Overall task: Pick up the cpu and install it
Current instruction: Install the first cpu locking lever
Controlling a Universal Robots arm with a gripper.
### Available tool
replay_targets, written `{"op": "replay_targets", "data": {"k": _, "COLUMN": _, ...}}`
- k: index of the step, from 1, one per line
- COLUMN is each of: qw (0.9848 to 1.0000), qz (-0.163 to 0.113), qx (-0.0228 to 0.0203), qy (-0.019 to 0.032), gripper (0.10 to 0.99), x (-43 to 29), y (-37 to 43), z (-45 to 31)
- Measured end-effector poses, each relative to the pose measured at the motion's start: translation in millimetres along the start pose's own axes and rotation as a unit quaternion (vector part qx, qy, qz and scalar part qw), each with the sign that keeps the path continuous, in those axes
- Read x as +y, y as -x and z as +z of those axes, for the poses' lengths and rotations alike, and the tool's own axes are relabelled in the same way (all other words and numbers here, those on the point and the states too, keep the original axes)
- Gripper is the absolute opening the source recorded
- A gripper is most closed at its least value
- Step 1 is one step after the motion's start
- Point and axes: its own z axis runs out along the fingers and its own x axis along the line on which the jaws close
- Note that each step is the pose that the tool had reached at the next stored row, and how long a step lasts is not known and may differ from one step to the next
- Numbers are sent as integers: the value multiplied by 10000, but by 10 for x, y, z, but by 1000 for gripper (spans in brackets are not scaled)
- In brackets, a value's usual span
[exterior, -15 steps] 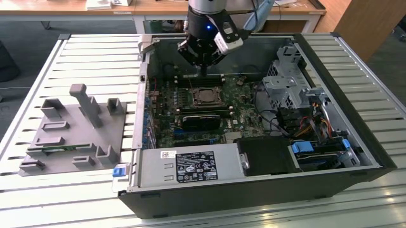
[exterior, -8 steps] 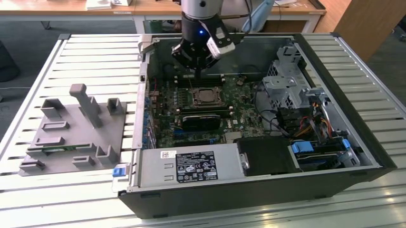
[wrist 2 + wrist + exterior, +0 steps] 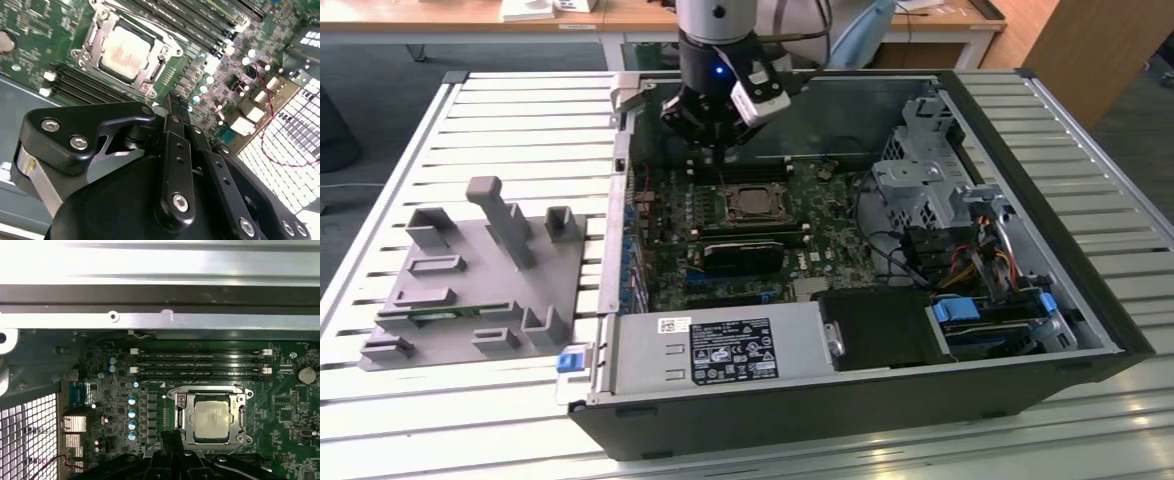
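A dull silver-grey metal cpu (image 3: pixel 214 419) is sitting in a bright steel socket frame (image 3: pixel 181 410) on the green, matt circuit board (image 3: pixel 285 412). The tool (image 3: pixel 175 102) is showing glossy black fingers (image 3: pixel 172 150) with shiny screw heads. Bare brushed metal slats are forming the surface (image 3: pixel 520 120), carrying a matt grey plastic fixture (image 3: pixel 474 290).

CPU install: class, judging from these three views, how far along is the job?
Looks done: the cpu lies seated in the socket frame on the motherboard, silver top showing in both wrist views. In hand: nothing; the gripper is shut and empty, hovering above the board beside the socket. Left: whether the socket's retention is latched cannot be told.
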Motion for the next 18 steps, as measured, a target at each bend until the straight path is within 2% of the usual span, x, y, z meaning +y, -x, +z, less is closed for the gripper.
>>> {"op": "replay_targets", "data": {"k": 7, "qw": 10000, "qz": 0, "qx": -1, "qy": 0, "gripper": 106, "x": 72, "y": -91, "z": 45}}
{"op": "replay_targets", "data": {"k": 14, "qw": 10000, "qz": -1, "qx": -1, "qy": 0, "gripper": 106, "x": 201, "y": -149, "z": 92}}
{"op": "replay_targets", "data": {"k": 18, "qw": 10000, "qz": 0, "qx": -1, "qy": 0, "gripper": 106, "x": 266, "y": -155, "z": 118}}
